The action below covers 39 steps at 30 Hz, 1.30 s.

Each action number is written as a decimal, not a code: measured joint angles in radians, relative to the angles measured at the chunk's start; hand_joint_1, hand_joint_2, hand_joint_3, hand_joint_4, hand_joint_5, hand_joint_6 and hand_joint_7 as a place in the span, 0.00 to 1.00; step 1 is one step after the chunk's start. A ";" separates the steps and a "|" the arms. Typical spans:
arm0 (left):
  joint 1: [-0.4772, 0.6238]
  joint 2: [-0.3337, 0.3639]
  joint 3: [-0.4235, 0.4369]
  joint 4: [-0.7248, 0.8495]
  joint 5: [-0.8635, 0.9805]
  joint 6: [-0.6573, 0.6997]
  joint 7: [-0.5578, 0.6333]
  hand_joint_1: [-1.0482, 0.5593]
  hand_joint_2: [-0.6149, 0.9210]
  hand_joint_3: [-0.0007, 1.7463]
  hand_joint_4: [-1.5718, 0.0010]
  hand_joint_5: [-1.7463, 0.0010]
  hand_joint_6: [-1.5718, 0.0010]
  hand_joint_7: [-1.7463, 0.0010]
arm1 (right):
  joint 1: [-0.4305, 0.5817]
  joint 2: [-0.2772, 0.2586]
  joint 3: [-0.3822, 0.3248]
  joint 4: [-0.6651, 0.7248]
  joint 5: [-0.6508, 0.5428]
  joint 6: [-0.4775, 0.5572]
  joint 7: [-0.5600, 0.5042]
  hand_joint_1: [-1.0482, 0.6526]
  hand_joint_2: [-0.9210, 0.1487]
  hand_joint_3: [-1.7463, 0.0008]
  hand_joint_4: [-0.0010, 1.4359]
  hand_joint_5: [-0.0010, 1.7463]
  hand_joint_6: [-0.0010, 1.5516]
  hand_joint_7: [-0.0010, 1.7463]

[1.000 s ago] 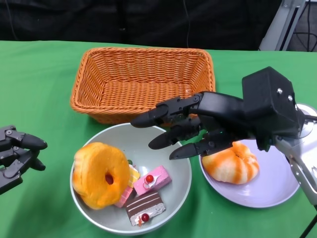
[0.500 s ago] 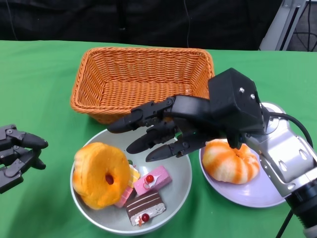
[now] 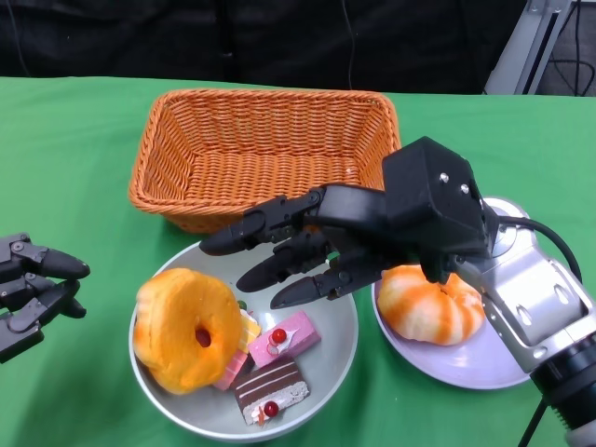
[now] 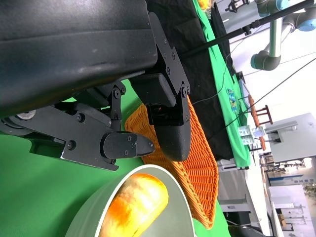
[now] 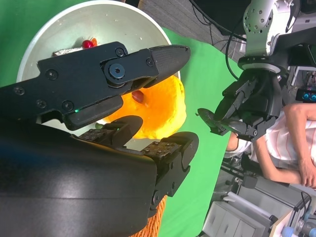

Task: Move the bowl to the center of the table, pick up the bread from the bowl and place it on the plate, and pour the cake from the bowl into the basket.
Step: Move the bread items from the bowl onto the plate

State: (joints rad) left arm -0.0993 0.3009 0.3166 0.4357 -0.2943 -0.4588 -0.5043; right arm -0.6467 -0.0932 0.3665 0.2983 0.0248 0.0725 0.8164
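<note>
Right hand [image 3: 307, 247] has swung from the plate [image 3: 503, 358] at 4 o'clock out over the bowl [image 3: 331, 349], fingers spread, empty. One bread [image 3: 430, 303] is already plated. Doughnut [image 3: 186, 326] at bowl's 9 o'clock is probably next; cakes [image 3: 279, 363] remain. Left hand [image 3: 33, 289] idle, fingers loosely apart.

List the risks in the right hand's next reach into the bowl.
1. The right hand is open above the bowl, with its fingers spread wide; coming down on the donut-shaped bread it may also knock the cake slices packed against it.
2. The bread leans on the bowl's near-left wall, so a push could tip the bowl.
3. The forearm hangs above the plate holding the striped bun and might brush it.
</note>
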 measured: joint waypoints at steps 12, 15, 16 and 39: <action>0.000 0.000 0.000 0.000 0.002 0.000 0.001 0.54 1.00 0.16 0.50 0.31 0.40 0.60 | 0.000 0.012 0.044 0.010 -0.040 -0.028 -0.001 0.15 0.00 0.95 0.42 0.01 0.28 0.00; -0.003 0.000 -0.001 0.001 0.003 -0.001 0.001 0.53 1.00 0.15 0.50 0.31 0.40 0.60 | 0.000 0.028 0.072 0.010 -0.059 -0.057 -0.001 0.16 0.00 0.96 0.41 0.01 0.28 0.00; -0.004 0.000 -0.001 0.001 0.004 -0.001 0.001 0.53 1.00 0.14 0.51 0.30 0.40 0.60 | 0.000 0.031 0.075 0.012 -0.061 -0.059 -0.001 0.16 0.00 0.96 0.41 0.00 0.28 0.00; -0.017 0.000 -0.001 0.011 0.003 -0.014 0.014 0.53 0.98 0.05 0.58 0.19 0.39 0.58 | 0.006 0.073 0.147 0.081 -0.267 -0.265 -0.176 0.06 0.00 0.94 0.28 0.00 0.21 0.00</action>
State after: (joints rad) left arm -0.1160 0.3007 0.3152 0.4470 -0.2917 -0.4732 -0.4899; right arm -0.6412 -0.0197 0.5137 0.3792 -0.2420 -0.1927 0.6406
